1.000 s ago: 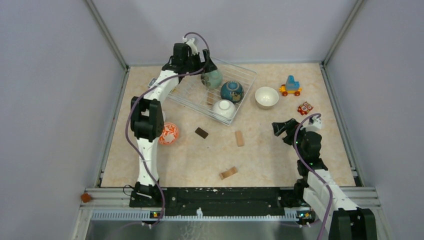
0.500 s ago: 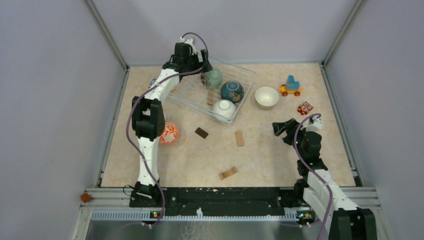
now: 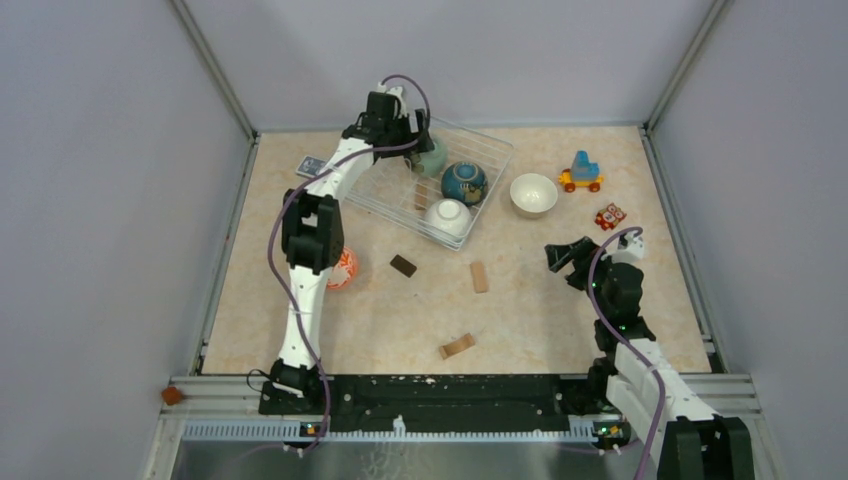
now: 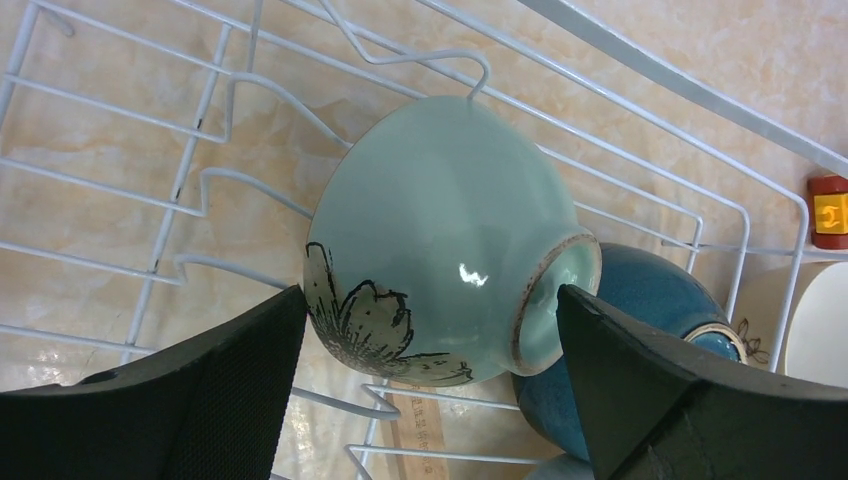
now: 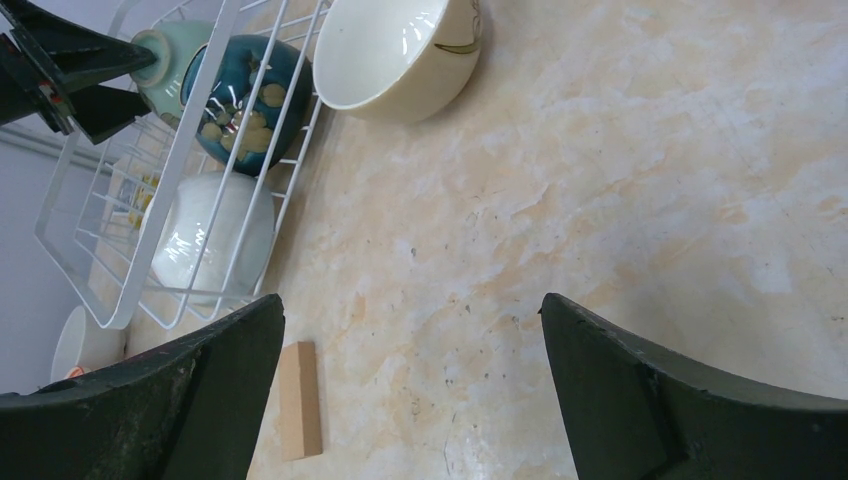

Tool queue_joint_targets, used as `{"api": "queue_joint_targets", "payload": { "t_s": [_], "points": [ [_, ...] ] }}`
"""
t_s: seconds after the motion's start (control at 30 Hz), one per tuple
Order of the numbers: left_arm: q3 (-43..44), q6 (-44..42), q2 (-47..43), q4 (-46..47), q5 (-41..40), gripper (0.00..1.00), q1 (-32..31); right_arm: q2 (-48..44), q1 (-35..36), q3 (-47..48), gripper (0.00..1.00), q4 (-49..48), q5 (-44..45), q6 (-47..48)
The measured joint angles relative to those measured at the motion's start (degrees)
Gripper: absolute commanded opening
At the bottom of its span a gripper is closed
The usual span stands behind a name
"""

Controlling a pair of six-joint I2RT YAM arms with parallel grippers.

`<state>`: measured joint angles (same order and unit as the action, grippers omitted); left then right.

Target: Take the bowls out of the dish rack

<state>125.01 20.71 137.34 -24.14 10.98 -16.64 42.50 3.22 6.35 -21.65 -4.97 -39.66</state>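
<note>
The white wire dish rack [image 3: 385, 188] stands at the back of the table. It holds a mint green bowl [image 3: 431, 157] lying on its side, a dark blue bowl [image 3: 464, 182] and a white bowl [image 3: 448, 217]. My left gripper [image 3: 415, 140] is open, with one jaw on each side of the mint bowl [image 4: 440, 230], above the rack wires [image 4: 700, 92]. A beige bowl [image 3: 533, 194] sits on the table right of the rack. An orange-patterned bowl [image 3: 342, 269] sits half hidden behind my left arm. My right gripper [image 3: 562, 260] is open and empty over bare table.
A toy vehicle [image 3: 581, 172] and a red toy [image 3: 610, 216] lie at the back right. A dark block [image 3: 403, 265] and wooden blocks [image 3: 480, 276] [image 3: 457, 346] lie mid-table. The right wrist view shows the rack rim [image 5: 178, 160] and the beige bowl [image 5: 395, 50].
My left arm has moved down over the rack, bringing the open gripper around the mint green bowl. The right arm has not moved.
</note>
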Motion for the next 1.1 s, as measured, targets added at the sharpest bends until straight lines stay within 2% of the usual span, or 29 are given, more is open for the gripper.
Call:
{"api": "queue_joint_targets", "payload": {
  "t_s": [0.2,0.57,0.83,1.0,1.1],
  "points": [
    [-0.07,2.27,0.07,0.57,4.11,0.99,0.94,0.0,0.0,0.0,0.98,0.02,-0.02,0.0],
    [-7.32,10.8,-1.57,11.5,13.73,0.97,2.49,0.0,0.0,0.0,0.98,0.07,-0.02,0.0],
    [-11.23,14.78,-4.17,16.61,17.75,0.87,2.32,0.0,0.0,0.0,0.98,0.09,0.0,0.0],
    [-11.47,16.85,-4.28,19.02,19.8,0.75,1.9,0.0,0.0,0.0,0.98,0.09,0.0,0.0],
    [-11.47,18.62,-4.28,21.22,21.86,0.71,1.68,0.0,0.0,0.0,0.98,0.09,0.0,0.0]
  ]
}}
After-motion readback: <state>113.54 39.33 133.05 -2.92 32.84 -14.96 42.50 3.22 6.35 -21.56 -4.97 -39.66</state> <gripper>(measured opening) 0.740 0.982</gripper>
